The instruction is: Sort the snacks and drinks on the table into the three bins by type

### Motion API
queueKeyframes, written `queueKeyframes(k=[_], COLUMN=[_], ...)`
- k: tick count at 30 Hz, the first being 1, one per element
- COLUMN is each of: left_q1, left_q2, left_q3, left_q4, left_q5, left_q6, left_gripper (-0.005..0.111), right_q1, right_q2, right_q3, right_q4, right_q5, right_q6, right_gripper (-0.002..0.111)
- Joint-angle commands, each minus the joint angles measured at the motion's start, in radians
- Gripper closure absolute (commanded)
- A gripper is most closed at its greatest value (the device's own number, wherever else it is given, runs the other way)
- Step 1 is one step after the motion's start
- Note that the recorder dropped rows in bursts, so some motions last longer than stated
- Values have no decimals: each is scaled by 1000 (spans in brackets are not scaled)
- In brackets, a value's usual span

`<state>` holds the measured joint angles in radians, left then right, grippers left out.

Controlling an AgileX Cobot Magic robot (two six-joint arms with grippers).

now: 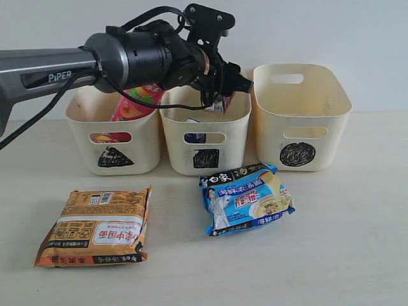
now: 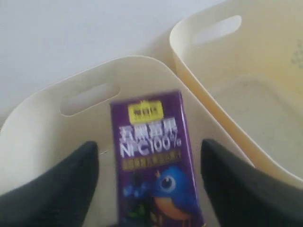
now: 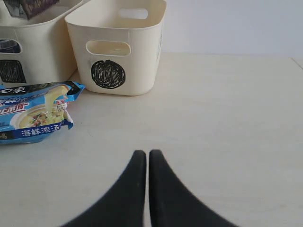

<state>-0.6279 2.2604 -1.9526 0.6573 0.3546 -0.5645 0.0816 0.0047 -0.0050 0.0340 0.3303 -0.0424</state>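
Counting across the exterior view, I get three cream plastic tubs with handle slots in a row on the pale table (image 1: 344, 255): the triangle-marked tub (image 1: 148, 137) on the left, the square-marked tub (image 1: 175, 137) in the middle, and the circle-marked tub (image 1: 335, 121) on the right. Two flat noodle packets lie on the table in front of them, the orange-brown packet (image 1: 95, 226) and the blue packet (image 1: 247, 199), well apart. One pink chip can (image 1: 137, 102) leans in the triangle-marked tub; whether a second sits with it I cannot tell. My left gripper (image 2: 150, 145) hangs over the square-marked tub, jaws spread, with the one purple drink carton (image 2: 154, 161) between them and a gap on at least one side. My right gripper (image 3: 147, 158) is pressed together well above the table, off to the right of the blue packet.
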Motion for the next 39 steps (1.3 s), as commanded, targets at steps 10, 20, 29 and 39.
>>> queueKeyframes(k=[10, 20, 29, 39], left_q1=[1, -1, -1, -1], left_q2=[-20, -126, -319, -600], left_q3=[-7, 5, 211, 558], left_q4=[21, 2, -40, -159], left_q5=[74, 322, 386, 264], left_q6=[9, 125, 165, 105], left_gripper=[42, 102, 102, 102], right_q1=[-2, -2, -2, -2], right_q2=[-5, -5, -5, -5], right_q3=[5, 5, 5, 5], right_q4=[-2, -2, -2, -2], right_q5=[-8, -8, -8, -8], right_q6=[-1, -1, -1, -1], right_gripper=[109, 109, 109, 109])
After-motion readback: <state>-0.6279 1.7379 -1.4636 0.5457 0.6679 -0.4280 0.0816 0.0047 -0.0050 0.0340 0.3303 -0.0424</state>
